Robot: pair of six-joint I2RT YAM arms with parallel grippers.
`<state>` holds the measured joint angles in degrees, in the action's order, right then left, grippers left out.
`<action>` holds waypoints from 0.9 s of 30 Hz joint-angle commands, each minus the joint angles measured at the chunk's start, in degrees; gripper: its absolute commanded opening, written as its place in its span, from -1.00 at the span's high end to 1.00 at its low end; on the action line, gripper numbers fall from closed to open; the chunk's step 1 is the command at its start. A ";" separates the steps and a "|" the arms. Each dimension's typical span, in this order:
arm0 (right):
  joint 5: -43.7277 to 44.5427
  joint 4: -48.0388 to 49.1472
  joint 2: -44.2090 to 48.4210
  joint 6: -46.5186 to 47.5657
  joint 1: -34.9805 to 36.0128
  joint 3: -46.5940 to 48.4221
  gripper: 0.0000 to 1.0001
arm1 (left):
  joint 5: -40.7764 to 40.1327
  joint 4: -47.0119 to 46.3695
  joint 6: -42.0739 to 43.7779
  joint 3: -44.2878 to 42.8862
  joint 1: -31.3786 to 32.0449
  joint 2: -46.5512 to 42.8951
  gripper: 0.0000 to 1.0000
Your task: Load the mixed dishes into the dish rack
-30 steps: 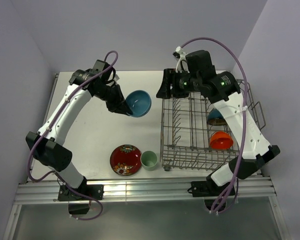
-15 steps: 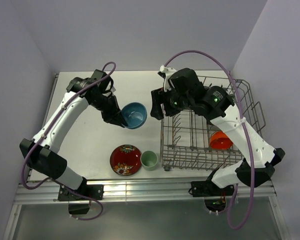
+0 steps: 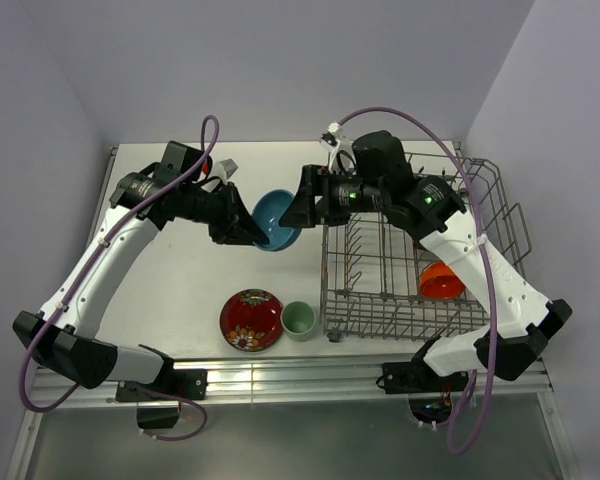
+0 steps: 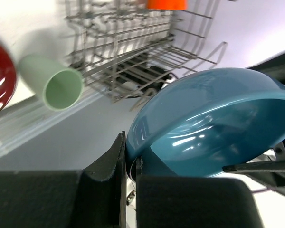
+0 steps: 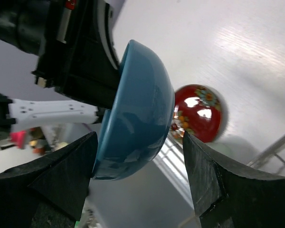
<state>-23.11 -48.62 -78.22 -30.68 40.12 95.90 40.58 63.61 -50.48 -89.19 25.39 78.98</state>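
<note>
The left end effector [image 3: 250,232] is clamped on the rim of the blue bowl [image 3: 277,214] and holds it tilted above the counter [image 3: 180,280], just left of the rack [image 3: 332,290]. The right end effector [image 5: 138,137] is spread wide, with one finger on each side of the bowl. I cannot tell whether they touch it.

Glossy blue bowl [image 4: 204,118], matt pale green cup [image 4: 57,85] — metal wire dish rack [image 3: 380,297].

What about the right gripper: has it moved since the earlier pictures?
Yes. The right gripper went left, off the dish rack, and now straddles the blue bowl.
</note>
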 commanded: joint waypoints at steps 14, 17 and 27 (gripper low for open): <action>-25.57 30.68 10.10 -23.55 -8.92 -17.23 0.13 | 8.47 -12.64 -0.85 1.91 0.28 -3.05 1.00; -26.45 32.09 10.28 -25.22 -9.71 -17.94 0.81 | 8.20 -12.20 -0.41 1.91 0.28 -2.87 1.00; -24.35 28.24 10.10 -23.12 -10.94 -15.84 1.00 | 8.56 -11.76 0.38 0.42 0.28 -0.93 1.00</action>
<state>-44.88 -23.27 -70.00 -52.62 30.48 77.62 45.25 53.84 -53.74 -86.70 25.65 77.89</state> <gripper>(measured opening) 0.646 0.087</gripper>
